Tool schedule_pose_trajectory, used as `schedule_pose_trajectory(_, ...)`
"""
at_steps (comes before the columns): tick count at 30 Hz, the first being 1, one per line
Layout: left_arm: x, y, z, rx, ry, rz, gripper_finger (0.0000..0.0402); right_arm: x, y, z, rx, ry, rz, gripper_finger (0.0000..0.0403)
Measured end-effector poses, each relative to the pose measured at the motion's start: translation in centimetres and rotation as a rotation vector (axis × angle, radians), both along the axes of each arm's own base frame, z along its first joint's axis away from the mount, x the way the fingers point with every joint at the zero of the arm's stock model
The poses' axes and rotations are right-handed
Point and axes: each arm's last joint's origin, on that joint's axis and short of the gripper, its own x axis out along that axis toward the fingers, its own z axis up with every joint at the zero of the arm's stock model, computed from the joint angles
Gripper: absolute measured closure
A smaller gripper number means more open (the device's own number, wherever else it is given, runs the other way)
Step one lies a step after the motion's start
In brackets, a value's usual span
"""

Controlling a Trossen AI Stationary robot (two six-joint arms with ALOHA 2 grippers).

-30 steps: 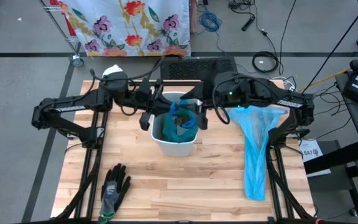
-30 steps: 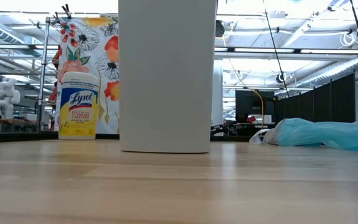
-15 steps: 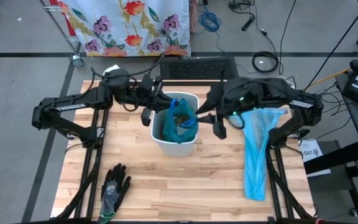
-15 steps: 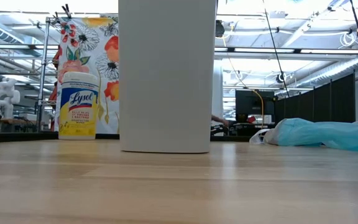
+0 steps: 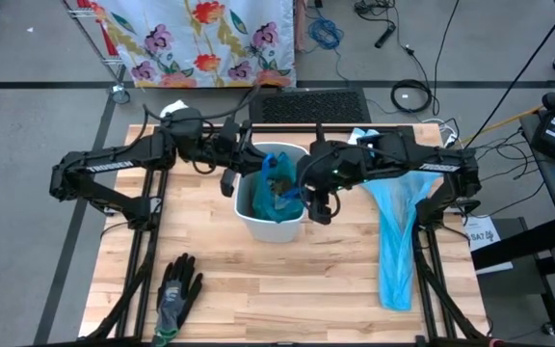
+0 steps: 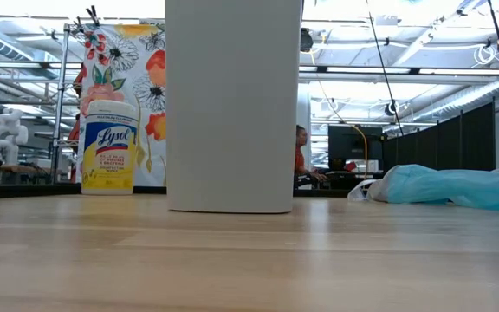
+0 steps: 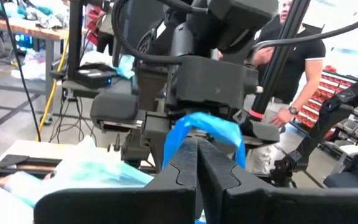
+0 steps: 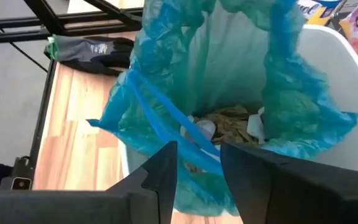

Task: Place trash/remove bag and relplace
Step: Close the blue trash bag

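Observation:
A white bin [image 5: 276, 220] stands mid-table, also filling the low view as the bin [image 6: 232, 104]. A blue bag [image 5: 282, 191] lines it, and its top is gathered above the rim. Inside the bag [image 8: 241, 56] lie crumpled brown paper and white scraps of trash [image 8: 225, 121]. My left gripper [image 5: 247, 172] is at the bin's far left rim, shut on the bag's top. My right gripper [image 5: 318, 200] hovers at the bin's right rim, open, pointing down into the bag. Its fingers [image 8: 160, 174] stand on either side of a blue drawstring band [image 8: 166, 121]. My left gripper pinches a blue band at the bag's top edge [image 7: 199, 127] between its two shut fingers. The band arches up over the fingertips, raised above the bin's rim. The rest of the bag stays inside the bin.
A second blue bag [image 5: 393, 231] lies stretched out along the table's right side. A black-and-grey glove [image 5: 176, 289] lies near the left front corner. A wipes canister [image 6: 109, 146] stands at the far left. People [image 7: 291, 62] stand beyond the table.
My right gripper came lower beside the bin's right rim, turning slightly. The bag's top, spread toward the right a second ago, now stands narrower and gathered toward the left gripper.

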Motion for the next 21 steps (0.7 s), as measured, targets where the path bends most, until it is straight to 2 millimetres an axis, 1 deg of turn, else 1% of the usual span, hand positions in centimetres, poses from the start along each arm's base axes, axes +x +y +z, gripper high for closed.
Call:
schedule_pose_trajectory(4,0.0,0.0,-0.1,-0.003,0.015,-0.001,0.0398,0.4,0.0,0.0,0.007,-0.016,-0.003,0.0287)
schedule_pose_trajectory(10,0.0,0.0,-0.3,-0.005,0.026,-0.012,0.0398,-0.7,0.1,-0.5,0.008,0.080,-0.038,0.0287)
schedule_pose_trajectory(15,0.0,0.0,-0.5,-0.009,0.048,-0.016,0.0398,-1.0,-0.1,-0.7,-0.028,0.115,-0.065,0.0287)
schedule_pose_trajectory(21,0.0,0.0,-0.5,-0.009,0.049,-0.016,0.0398,-1.7,-0.3,0.0,-0.065,0.084,-0.099,0.0287)
